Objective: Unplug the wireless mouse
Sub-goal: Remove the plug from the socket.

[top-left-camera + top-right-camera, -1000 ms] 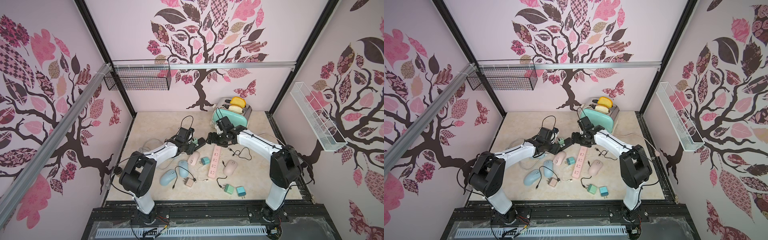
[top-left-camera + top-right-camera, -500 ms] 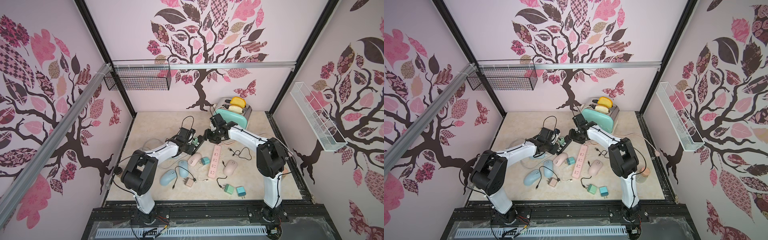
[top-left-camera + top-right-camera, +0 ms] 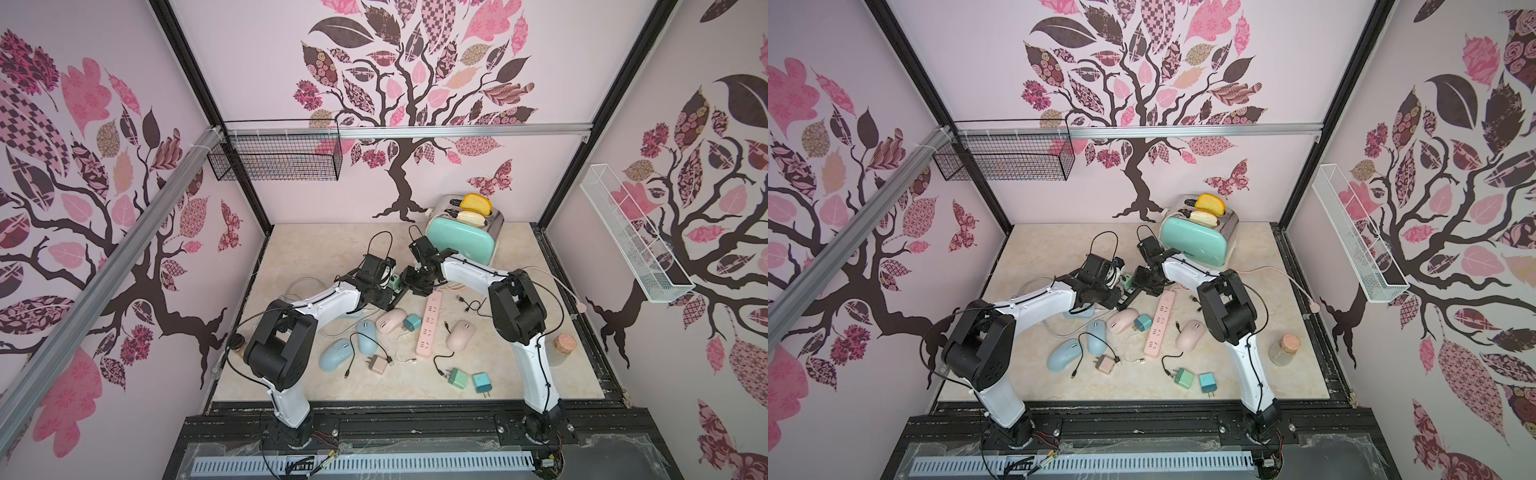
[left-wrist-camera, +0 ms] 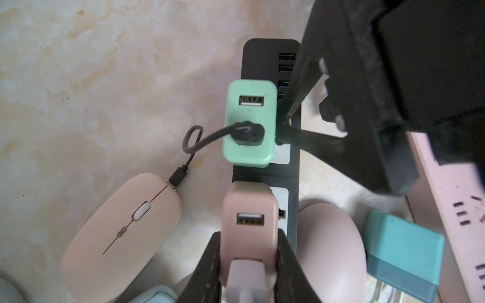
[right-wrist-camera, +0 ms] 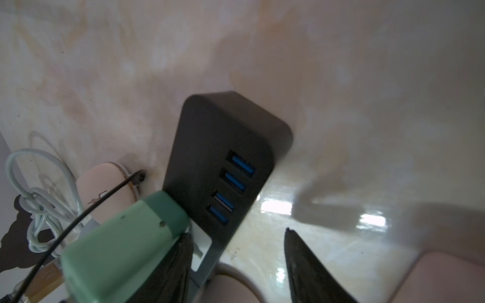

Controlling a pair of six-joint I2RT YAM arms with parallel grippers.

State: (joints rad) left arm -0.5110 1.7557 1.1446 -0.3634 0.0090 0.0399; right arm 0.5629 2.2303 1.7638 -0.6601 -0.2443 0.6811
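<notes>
Jaws of left gripper (image 4: 249, 233) pinch boxy matte pink charger (image 4: 249, 210); right gripper (image 5: 237, 230) gapes over black strip (image 5: 215, 136).

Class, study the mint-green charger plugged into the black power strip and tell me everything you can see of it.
The mint-green charger is a rounded block of matte plastic, standing upright in the black power strip. Its top face has two ports: one empty, one holding a black cable that loops to the pink mouse. A pink charger stands beside it, apart. One finger of the right gripper lies along its side.
</notes>
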